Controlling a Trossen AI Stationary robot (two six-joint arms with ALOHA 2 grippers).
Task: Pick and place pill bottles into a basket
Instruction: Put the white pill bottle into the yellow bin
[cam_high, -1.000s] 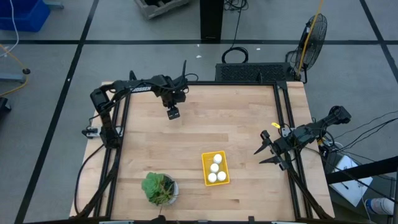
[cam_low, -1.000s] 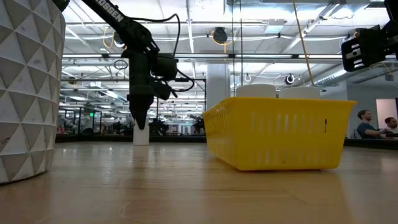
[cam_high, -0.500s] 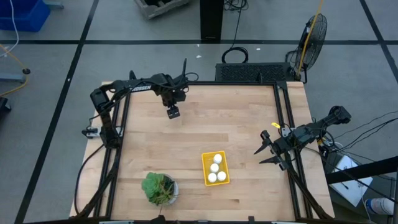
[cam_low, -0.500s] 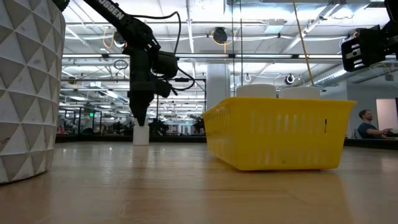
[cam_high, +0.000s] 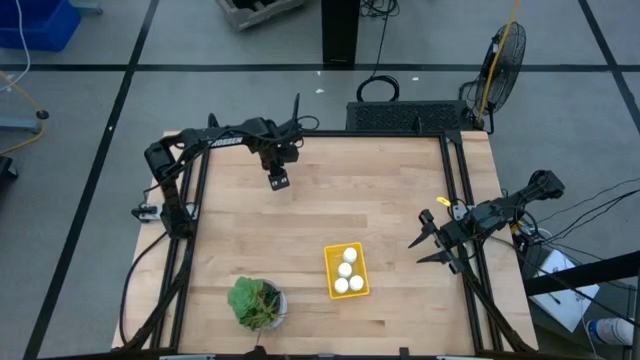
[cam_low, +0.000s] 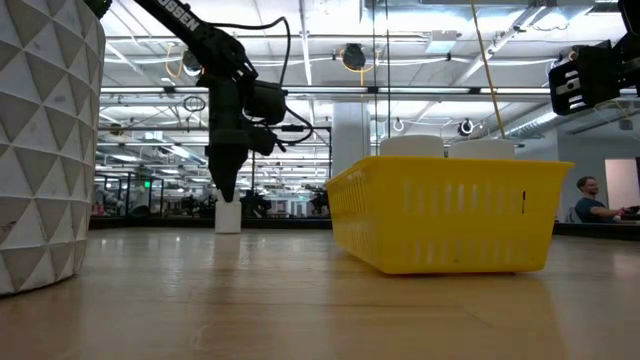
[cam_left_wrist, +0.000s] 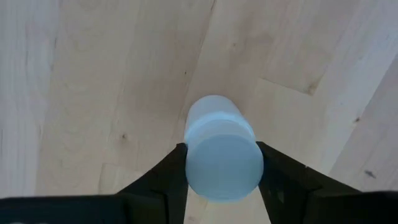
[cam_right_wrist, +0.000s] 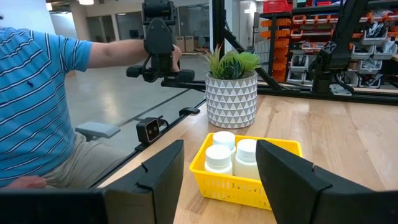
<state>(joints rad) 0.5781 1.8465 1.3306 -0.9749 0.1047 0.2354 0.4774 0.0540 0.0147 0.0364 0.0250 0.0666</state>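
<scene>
pill bottle (cam_left_wrist: 221, 155) upright on table (cam_high: 390, 215), clamped by left gripper (cam_left_wrist: 222, 163).

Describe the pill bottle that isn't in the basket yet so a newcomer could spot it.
On the wooden table, look to the far side, away from the yellow basket and potted plant. The lone pill bottle stands upright there, gripped between the jaws of the left gripper; the other bottles sit in the basket.
</scene>
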